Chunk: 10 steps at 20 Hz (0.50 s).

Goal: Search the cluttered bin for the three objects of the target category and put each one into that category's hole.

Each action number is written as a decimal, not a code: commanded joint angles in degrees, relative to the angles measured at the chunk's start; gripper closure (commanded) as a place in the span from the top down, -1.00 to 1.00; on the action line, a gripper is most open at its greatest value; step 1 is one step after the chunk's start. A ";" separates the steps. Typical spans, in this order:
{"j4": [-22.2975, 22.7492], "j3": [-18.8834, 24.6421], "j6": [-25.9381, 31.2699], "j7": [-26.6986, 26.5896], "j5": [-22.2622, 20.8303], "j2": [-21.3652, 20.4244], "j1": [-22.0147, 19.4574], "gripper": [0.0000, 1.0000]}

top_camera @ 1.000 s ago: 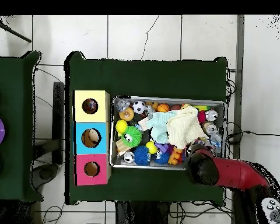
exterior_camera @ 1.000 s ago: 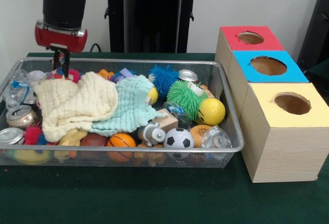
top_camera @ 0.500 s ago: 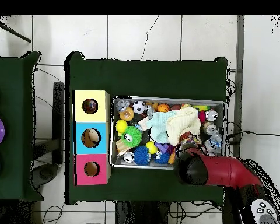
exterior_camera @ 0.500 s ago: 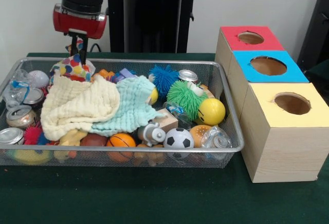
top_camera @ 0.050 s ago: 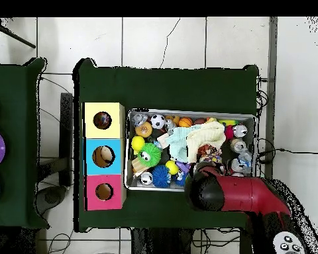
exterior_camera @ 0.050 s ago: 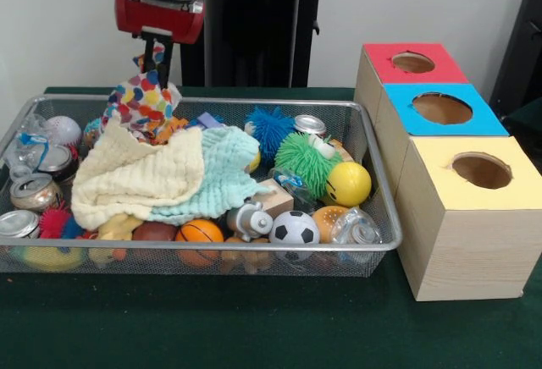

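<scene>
My gripper [exterior_camera @ 0.050 s ago: 157,63] hangs over the far left part of the wire bin [exterior_camera @ 0.050 s ago: 385,217], shut on the top of a polka-dot cloth [exterior_camera @ 0.050 s ago: 138,98]. The cloth dangles from it, and its lower edge still touches the clutter. In the overhead view the red arm [top_camera @ 0.050 s ago: 236,194] covers the gripper, with the polka-dot cloth [top_camera @ 0.050 s ago: 208,153] showing just beyond it. A cream cloth [exterior_camera @ 0.050 s ago: 131,178] and a mint cloth [exterior_camera @ 0.050 s ago: 216,178] lie spread over the toys. Beside the bin stand three boxes with holes: red [exterior_camera @ 0.050 s ago: 412,63], blue [exterior_camera @ 0.050 s ago: 440,108] and yellow [exterior_camera @ 0.050 s ago: 480,170].
The bin holds balls, such as a soccer ball [exterior_camera @ 0.050 s ago: 294,228] and a yellow ball [exterior_camera @ 0.050 s ago: 348,184]. Fuzzy green [exterior_camera @ 0.050 s ago: 305,160] and blue [exterior_camera @ 0.050 s ago: 269,128] toys and several cans [exterior_camera @ 0.050 s ago: 34,191] lie among them. A black pedestal [exterior_camera @ 0.050 s ago: 246,22] rises behind the bin.
The gripper has moved up and to the right in the front view, pulling the polka-dot cloth out of the bin's far left corner. The cream cloth shifted slightly.
</scene>
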 commanded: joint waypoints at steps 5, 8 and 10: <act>4.05 4.53 11.60 2.15 7.36 -7.71 3.74 -1.00; 3.63 3.96 12.36 2.08 7.92 -7.99 4.51 -1.00; 3.73 4.54 12.58 1.61 8.78 -7.82 4.35 -1.00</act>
